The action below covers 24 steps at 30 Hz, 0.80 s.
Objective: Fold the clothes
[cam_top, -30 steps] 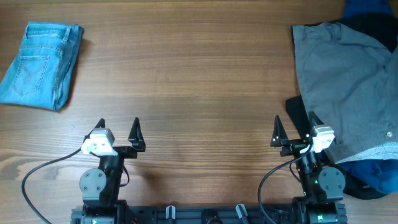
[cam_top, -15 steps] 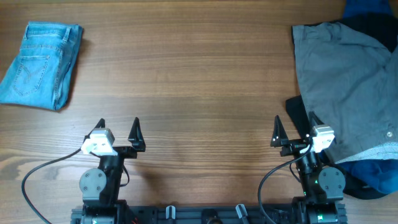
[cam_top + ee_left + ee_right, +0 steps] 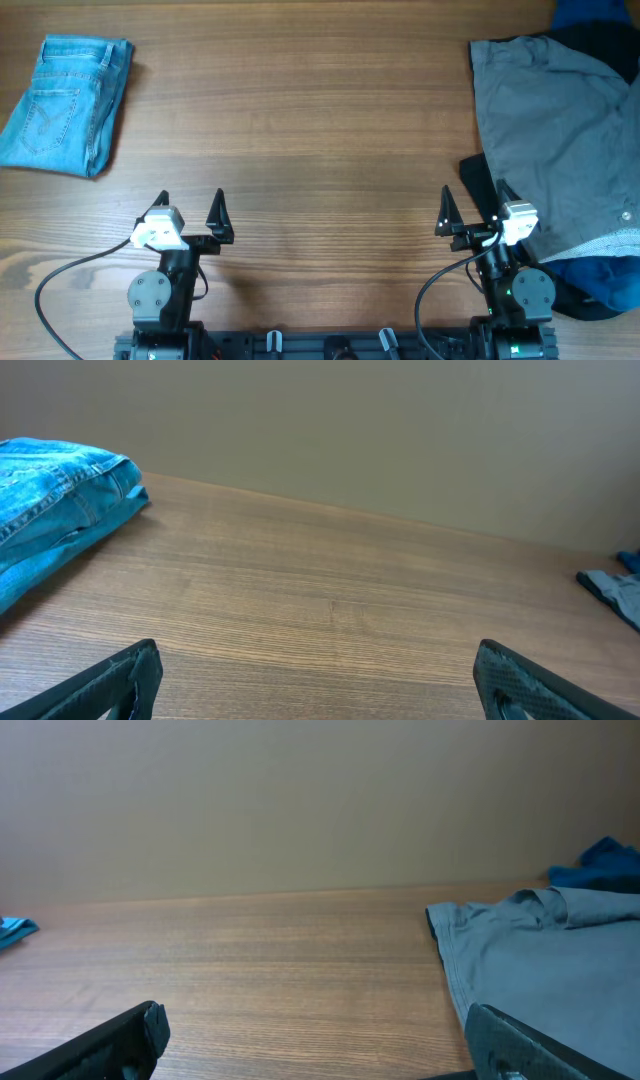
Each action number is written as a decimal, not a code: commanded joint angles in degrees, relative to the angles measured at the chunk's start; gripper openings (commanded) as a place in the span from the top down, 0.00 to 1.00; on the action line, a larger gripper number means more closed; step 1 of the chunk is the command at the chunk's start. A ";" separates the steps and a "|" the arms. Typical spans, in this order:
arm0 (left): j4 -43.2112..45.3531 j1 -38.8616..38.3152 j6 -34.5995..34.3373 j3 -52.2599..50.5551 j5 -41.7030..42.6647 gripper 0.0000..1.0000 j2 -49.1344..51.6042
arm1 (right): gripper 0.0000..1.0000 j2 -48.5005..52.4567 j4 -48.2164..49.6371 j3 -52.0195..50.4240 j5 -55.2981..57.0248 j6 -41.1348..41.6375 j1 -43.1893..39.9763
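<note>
Grey trousers [image 3: 560, 130] lie spread and crumpled at the right of the table, over a black garment [image 3: 480, 182] and a dark-blue one [image 3: 605, 280]; they also show in the right wrist view [image 3: 540, 960]. Folded light-blue jeans [image 3: 65, 105] lie at the far left, also in the left wrist view [image 3: 55, 500]. My left gripper [image 3: 190, 200] is open and empty near the front edge. My right gripper [image 3: 475, 195] is open and empty, its right finger beside the grey trousers' near edge.
The wooden table [image 3: 300, 130] runs between the jeans and the clothes pile. More dark-blue fabric [image 3: 590, 15] lies at the far right corner. Both arm bases and their cables sit at the front edge.
</note>
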 commanded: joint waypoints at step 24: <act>-7.72 0.39 -3.61 17.70 2.25 0.00 23.91 | 0.00 13.75 -17.25 18.56 7.67 6.56 0.22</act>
